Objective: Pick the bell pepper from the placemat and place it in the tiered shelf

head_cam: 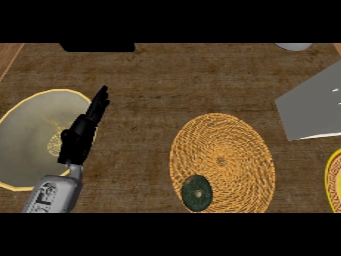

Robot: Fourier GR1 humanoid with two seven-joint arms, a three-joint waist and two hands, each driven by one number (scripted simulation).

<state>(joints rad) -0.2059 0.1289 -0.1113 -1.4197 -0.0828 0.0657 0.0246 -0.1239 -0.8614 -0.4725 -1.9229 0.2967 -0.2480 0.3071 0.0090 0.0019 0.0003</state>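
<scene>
Left hand resting at the left, pepper untouched on the woven mat.

I see the robot's black left hand [83, 131] over the pale, yellow-rimmed round plate [18, 130], fingers straight and upward, holding nothing; the right hand shows nowhere in my view. The dark green round bell pepper [197, 192] lies on the near edge of the round, woven straw-coloured placemat [221, 160], well apart from that hand. The grey metal tiered shelf [324, 102] stands at the far right, with a yellow patterned plate [335, 165] near it. I judge the pepper light, smooth-skinned and apt to roll or slip, yet stiff enough to hold shape; I would wrap fingers and thumb round its widest middle from above, not pinch near the stem.
</scene>
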